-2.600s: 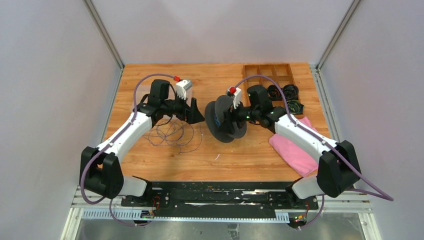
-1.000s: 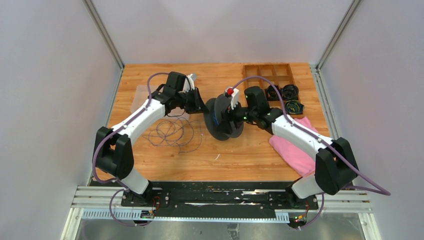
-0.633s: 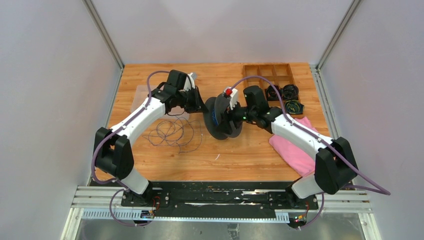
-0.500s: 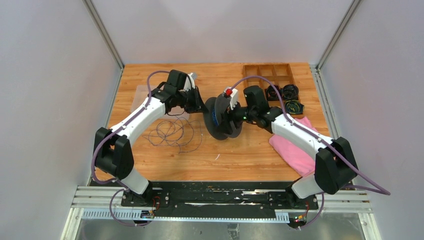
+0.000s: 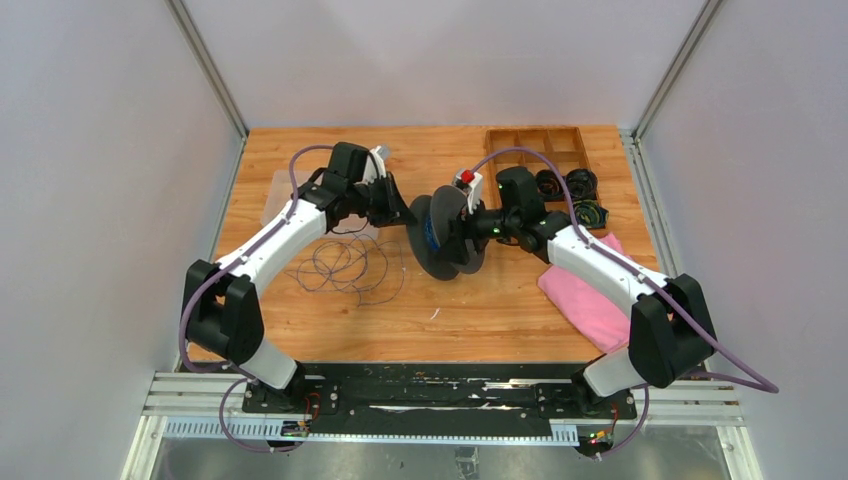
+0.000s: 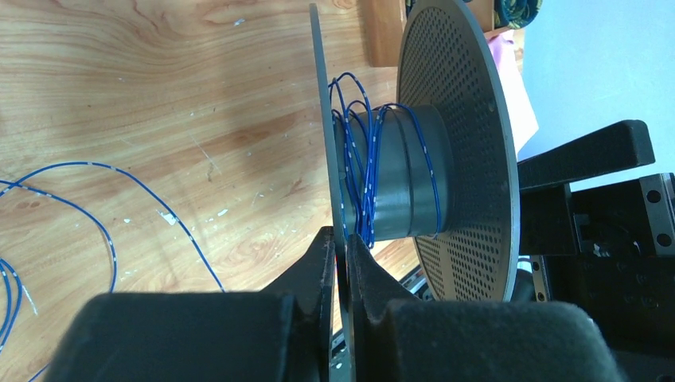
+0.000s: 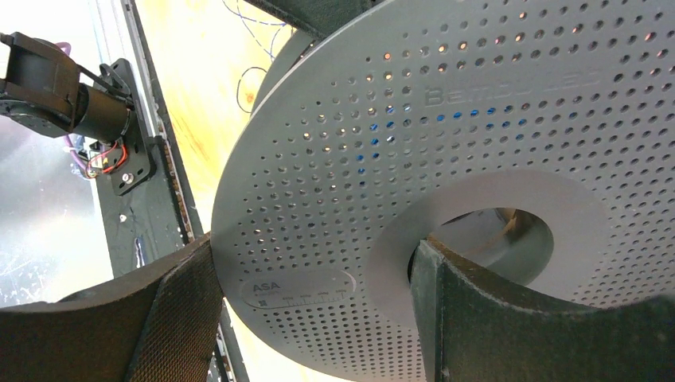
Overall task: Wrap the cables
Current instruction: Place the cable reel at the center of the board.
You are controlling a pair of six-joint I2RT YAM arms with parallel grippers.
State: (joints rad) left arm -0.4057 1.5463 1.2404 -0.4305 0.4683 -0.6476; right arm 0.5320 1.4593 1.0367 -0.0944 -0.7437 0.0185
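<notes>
The cable is a thin blue-black wire. Its loose loops (image 5: 345,265) lie on the table left of centre, and a few turns (image 6: 358,183) are wound on the hub of a dark perforated spool (image 5: 445,240). The spool is held up off the table between both arms. My left gripper (image 6: 341,247) is shut on the rim of the spool's near flange (image 6: 322,119), right beside the wound turns. My right gripper (image 7: 310,255) holds the far flange (image 7: 446,119) with jaws wide, one finger in the hub hole (image 7: 446,302) and the other at the rim.
A wooden compartment tray (image 5: 535,145) stands at the back right with small black coiled bundles (image 5: 565,185) in it. A pink cloth (image 5: 590,295) lies under my right arm. A clear flat piece (image 5: 280,195) lies at the back left.
My left arm swung right from above the loose loops and closed on the spool's flange. In the last second the spool and my right wrist shifted slightly right and turned a little.
</notes>
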